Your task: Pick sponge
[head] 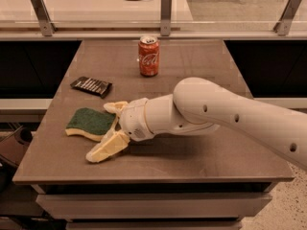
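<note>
The sponge (89, 122) lies flat on the brown table (192, 71) at the front left, dark green top up, pale yellow foam along its edge. My gripper (101, 131) reaches in from the right on a white arm. Its cream-yellow fingers (106, 149) are spread open, one at the sponge's far right corner, the other just in front of its near right edge. The sponge's right end sits between them. Nothing is held.
A flat black ribbed rectangle (91, 86) lies behind the sponge at the left. A red soda can (148, 56) stands upright at the table's back middle. The table's front edge is close below the gripper. A railing with metal posts (166, 7) runs behind.
</note>
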Robot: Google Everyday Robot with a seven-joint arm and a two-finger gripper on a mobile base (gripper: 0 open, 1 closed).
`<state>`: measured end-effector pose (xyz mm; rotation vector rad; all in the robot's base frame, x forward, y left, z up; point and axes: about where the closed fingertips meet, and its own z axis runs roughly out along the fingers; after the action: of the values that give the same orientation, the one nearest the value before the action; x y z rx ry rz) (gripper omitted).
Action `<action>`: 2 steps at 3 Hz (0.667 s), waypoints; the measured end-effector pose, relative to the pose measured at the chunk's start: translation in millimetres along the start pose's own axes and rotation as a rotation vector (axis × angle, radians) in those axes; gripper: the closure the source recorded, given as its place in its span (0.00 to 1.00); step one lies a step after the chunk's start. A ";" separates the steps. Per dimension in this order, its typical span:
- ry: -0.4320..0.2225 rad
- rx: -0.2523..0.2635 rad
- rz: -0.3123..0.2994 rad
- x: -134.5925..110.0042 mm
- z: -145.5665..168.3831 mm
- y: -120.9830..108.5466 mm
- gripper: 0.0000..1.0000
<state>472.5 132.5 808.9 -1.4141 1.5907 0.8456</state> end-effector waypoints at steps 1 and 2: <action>0.000 0.000 0.000 -2.5 -1.6 -0.1 0.64; 0.000 0.000 0.000 -4.2 -2.5 -0.1 0.86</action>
<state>472.4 132.2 813.8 -1.4144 1.5905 0.8456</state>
